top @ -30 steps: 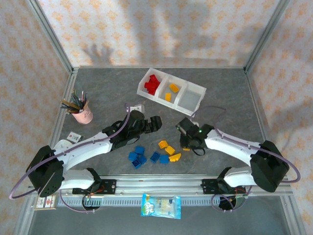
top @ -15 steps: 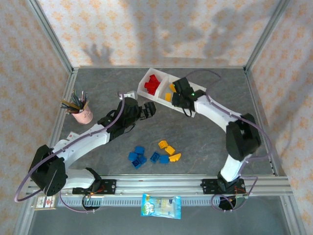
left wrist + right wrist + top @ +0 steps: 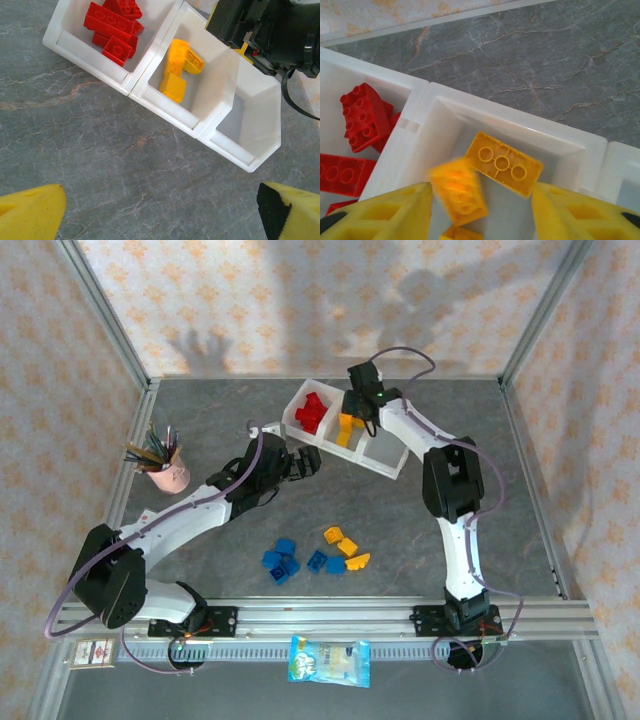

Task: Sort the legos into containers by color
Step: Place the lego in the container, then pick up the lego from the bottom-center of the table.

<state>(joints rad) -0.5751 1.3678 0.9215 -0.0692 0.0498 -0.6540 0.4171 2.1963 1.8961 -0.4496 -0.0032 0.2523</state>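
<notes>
Pen cup (image 3: 168, 472) stands near the left edge of the table (image 3: 200, 430), no part of the sort. Left gripper (image 3: 308, 462) hovers just short of the tray (image 3: 235, 155), jaws wide and empty. Toward the near edge, loose bricks lie on the table: blue ones (image 3: 285, 560) in a cluster, yellow ones (image 3: 345, 545) just beside them on the right. Tray sits toward the far edge: red bricks (image 3: 310, 412) in its left compartment, yellow in the middle, right compartment bare. Right gripper (image 3: 482, 210) hangs over the middle compartment, jaws parted. A blurred yellow brick (image 3: 458, 192) lies between its fingers, narrower than the gap. Judged released and dropping.

Step in hand: depositing a yellow. Next move calls for a return to the near-edge pile. Blues belong in the right compartment, none yet sorted.
</notes>
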